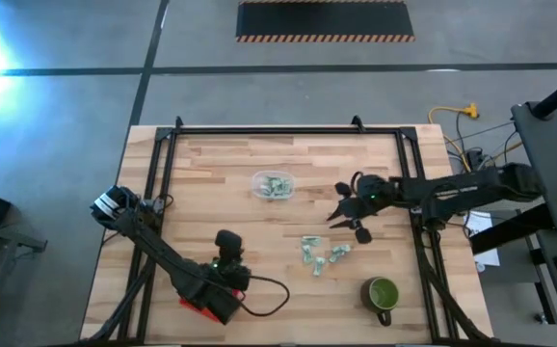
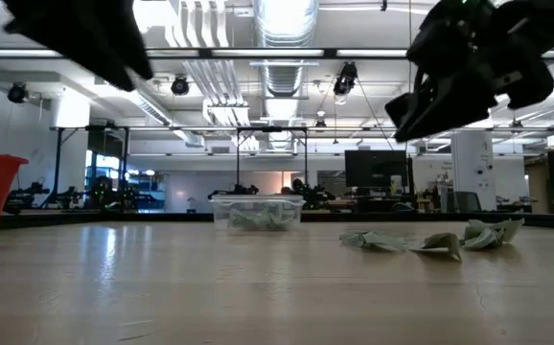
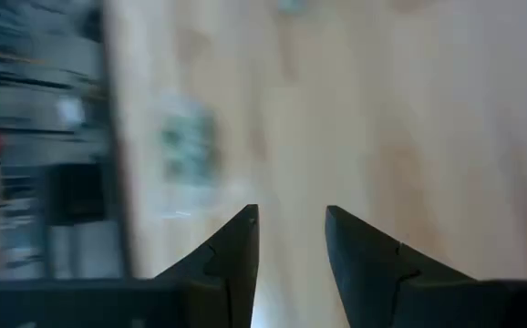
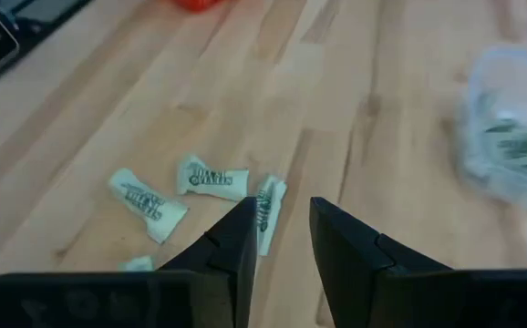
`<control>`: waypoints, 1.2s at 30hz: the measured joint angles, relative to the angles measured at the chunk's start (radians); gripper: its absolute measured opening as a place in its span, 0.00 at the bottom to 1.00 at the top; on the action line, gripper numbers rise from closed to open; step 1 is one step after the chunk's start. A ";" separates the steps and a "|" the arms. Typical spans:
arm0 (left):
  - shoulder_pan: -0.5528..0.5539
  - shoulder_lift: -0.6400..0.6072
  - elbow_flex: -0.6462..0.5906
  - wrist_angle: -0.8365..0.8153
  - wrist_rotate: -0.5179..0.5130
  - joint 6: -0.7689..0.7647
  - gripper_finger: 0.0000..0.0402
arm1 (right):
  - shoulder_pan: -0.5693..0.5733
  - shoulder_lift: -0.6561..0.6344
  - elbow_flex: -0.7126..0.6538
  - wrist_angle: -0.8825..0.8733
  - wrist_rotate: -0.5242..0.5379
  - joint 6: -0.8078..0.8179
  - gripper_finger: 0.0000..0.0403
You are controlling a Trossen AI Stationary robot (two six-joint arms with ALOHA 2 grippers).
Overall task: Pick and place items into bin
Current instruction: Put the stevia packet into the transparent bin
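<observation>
Several small pale green-and-white wrapped items [image 1: 319, 254] lie loose on the wooden table, right of its middle; they also show in the right wrist view [image 4: 211, 178] and the low view [image 2: 440, 243]. The bin [image 1: 273, 185], a clear plastic tub with several items inside, stands farther back near the table's middle. My right gripper [image 1: 348, 224] hovers open above the table, between the bin and the loose items, nothing between its fingers [image 4: 282, 219]. My left gripper [image 1: 226, 239] stands open over the near left part of the table, nothing between its fingers [image 3: 291, 223].
A green mug [image 1: 383, 294] stands near the table's near right corner. A red container [image 1: 198, 308] sits at the near edge under the left arm, with a black cable beside it. A black frame [image 1: 288, 130] runs along the far edge and sides.
</observation>
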 joint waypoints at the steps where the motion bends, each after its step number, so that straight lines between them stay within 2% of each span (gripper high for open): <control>1: 0.002 0.000 -0.001 0.000 -0.048 0.000 0.28 | 0.004 0.033 0.000 0.022 0.000 0.000 0.24; 6: 0.006 -0.001 -0.002 0.000 -0.208 -0.003 0.28 | 0.006 0.180 0.031 0.077 0.001 0.037 0.27; 12: 0.005 -0.001 -0.003 -0.001 -0.254 -0.005 0.28 | 0.006 0.340 0.089 0.114 0.001 0.064 0.34; 17: 0.005 -0.002 -0.020 -0.003 -0.257 -0.070 0.28 | 0.010 0.440 0.143 0.104 0.001 0.079 0.41; 23: 0.005 -0.002 -0.035 -0.023 -0.257 -0.084 0.28 | 0.026 0.491 0.183 0.064 0.001 0.084 0.47; 30: 0.004 -0.002 -0.035 -0.022 -0.258 -0.087 0.28 | 0.083 0.515 0.206 0.068 0.014 0.086 0.48; 36: 0.004 -0.002 -0.035 -0.020 -0.258 -0.090 0.28 | 0.115 0.533 0.209 0.066 0.121 0.083 0.48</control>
